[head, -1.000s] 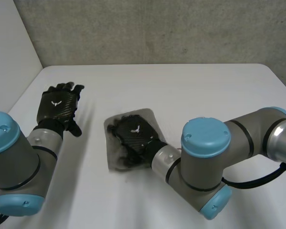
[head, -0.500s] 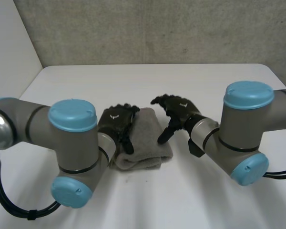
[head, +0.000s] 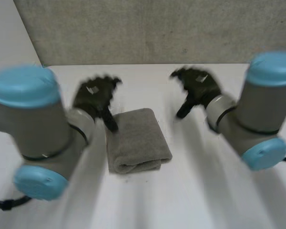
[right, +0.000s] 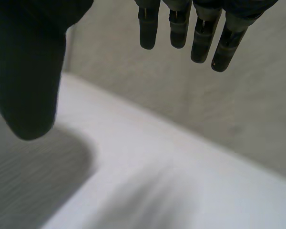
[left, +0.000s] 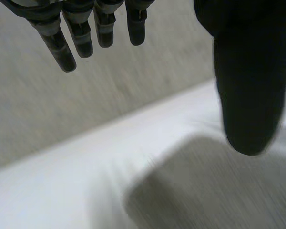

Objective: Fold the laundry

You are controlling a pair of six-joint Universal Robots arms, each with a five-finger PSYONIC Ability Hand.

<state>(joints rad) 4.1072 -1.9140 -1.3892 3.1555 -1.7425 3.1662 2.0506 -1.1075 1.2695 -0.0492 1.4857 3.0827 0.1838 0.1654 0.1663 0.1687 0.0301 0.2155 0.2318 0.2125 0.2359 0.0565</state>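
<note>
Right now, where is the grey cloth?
Head view: the folded grey cloth lies on the table between the left hand and the right hand, closer to the left.

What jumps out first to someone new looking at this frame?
A grey cloth, folded into a thick rectangle, lies in the middle of the white table. The black left hand and right hand hang open on either side of its far end, holding nothing.

The folded cloth (head: 137, 141) is plain grey, the counter (head: 195, 191) white, and both hands black, left (head: 91, 98) and right (head: 197, 86).
</note>
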